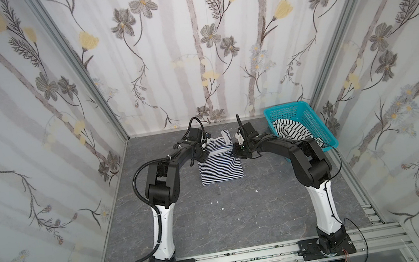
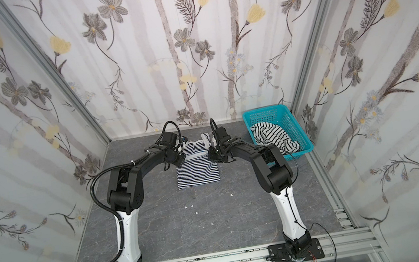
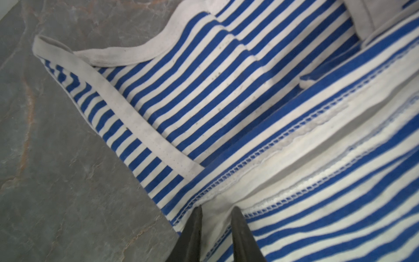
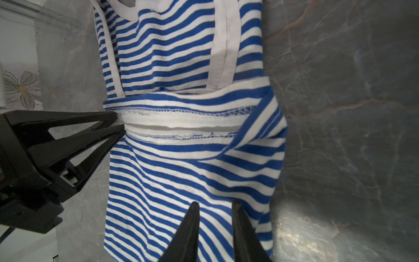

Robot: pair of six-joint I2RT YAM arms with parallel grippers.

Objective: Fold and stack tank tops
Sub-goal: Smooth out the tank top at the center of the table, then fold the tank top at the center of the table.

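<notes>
Fine-striped tank top (image 1: 221,168) lies on the counter (image 1: 217,221), lengthwise away from me. My left claw (image 3: 216,207), barely parted, straddles the folded hem (image 3: 294,145), grip unclear; my right claw (image 4: 215,204) hangs barely parted too, empty, at the opposite edge.

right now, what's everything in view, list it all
table: one, grey marbled, underneath
walls: three, floral-papered, around the table
basket: one, teal, far right corner of table
fine-striped tank top: one, blue and white, mid-table, hem folded up
wide-striped tank top: one, white and black, heaped in the basket
scraps: a few, white, on bare table
left gripper: one, black, at the folded hem, jaws parted
right gripper: one, black, over the fine-striped top, jaws parted
</notes>
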